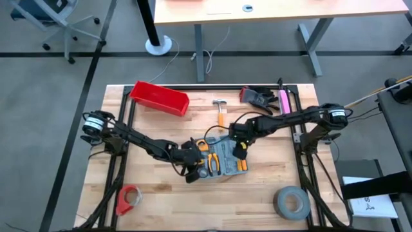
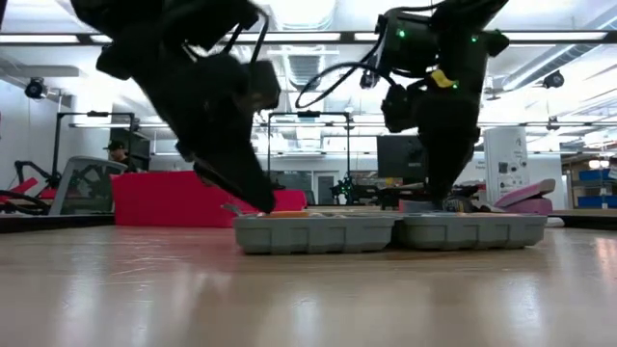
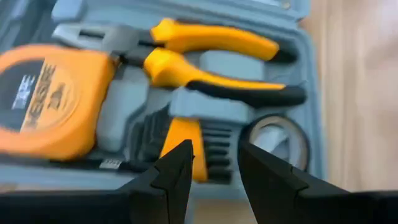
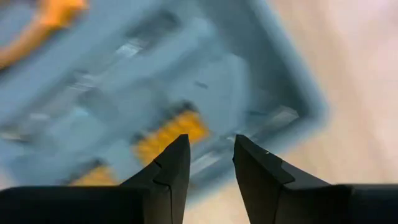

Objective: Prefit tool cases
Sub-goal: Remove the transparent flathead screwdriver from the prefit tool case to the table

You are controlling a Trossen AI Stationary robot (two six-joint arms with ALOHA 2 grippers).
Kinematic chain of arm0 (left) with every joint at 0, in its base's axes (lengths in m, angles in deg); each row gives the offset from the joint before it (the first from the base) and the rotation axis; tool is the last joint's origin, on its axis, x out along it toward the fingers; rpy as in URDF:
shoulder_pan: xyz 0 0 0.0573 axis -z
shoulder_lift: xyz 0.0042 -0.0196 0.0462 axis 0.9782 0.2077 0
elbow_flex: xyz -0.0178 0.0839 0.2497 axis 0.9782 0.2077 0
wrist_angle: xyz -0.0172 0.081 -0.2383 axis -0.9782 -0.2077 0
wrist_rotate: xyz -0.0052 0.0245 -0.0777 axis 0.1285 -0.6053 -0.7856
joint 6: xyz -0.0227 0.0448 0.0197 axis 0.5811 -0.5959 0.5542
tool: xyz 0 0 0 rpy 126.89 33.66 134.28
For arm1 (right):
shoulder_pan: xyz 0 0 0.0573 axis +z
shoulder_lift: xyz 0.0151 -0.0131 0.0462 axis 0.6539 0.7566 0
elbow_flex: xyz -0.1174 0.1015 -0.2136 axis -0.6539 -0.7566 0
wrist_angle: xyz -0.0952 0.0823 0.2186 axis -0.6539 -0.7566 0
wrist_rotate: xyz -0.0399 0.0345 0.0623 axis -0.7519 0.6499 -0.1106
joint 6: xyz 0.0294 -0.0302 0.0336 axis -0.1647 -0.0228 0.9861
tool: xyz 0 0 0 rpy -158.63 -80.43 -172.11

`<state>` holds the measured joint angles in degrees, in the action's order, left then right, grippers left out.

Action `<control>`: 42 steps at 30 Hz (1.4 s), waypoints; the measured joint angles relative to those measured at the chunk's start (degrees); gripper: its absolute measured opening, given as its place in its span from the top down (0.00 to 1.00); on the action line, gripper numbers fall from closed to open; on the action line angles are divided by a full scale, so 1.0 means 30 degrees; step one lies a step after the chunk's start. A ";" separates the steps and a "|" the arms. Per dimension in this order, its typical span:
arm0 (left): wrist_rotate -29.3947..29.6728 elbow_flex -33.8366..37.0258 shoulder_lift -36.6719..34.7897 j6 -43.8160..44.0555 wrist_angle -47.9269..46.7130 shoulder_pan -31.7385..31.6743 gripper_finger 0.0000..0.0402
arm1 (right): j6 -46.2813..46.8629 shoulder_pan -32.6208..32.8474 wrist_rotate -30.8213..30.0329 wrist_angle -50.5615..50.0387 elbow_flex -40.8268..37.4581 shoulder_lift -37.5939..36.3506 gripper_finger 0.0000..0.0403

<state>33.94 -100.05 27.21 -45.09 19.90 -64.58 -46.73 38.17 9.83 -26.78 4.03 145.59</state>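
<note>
The grey-blue tool case (image 1: 223, 169) lies open and flat on the middle of the wooden table, both halves (image 2: 386, 232) level. Its grey recesses hold an orange tape measure (image 3: 50, 99), yellow-handled pliers (image 3: 211, 59) and other small tools. My left gripper (image 1: 193, 170) slants down over the case's left edge, open, with nothing between its fingers (image 3: 214, 177). My right gripper (image 1: 242, 152) points down over the case's right half, near a corner (image 4: 292, 93). It is also open and empty (image 4: 211, 168). In the low view both sets of fingertips stand close above the case.
A red bin (image 1: 159, 98) stands at the far left, and a hammer (image 1: 220, 109) lies behind the case. Black gloves (image 1: 261, 98) and a pink item (image 1: 283, 101) lie at the far right. A grey tape roll (image 1: 291, 202) sits near right, a red one (image 1: 127, 200) near left.
</note>
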 joint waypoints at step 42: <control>-0.0186 0.0550 -0.3134 0.0302 -0.5358 0.1441 0.66 | 0.7015 0.3655 0.2965 0.6527 0.0757 0.2758 0.72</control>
<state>33.38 -98.40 17.81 -44.18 3.82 -60.26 -25.69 49.13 18.72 -7.20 6.31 153.86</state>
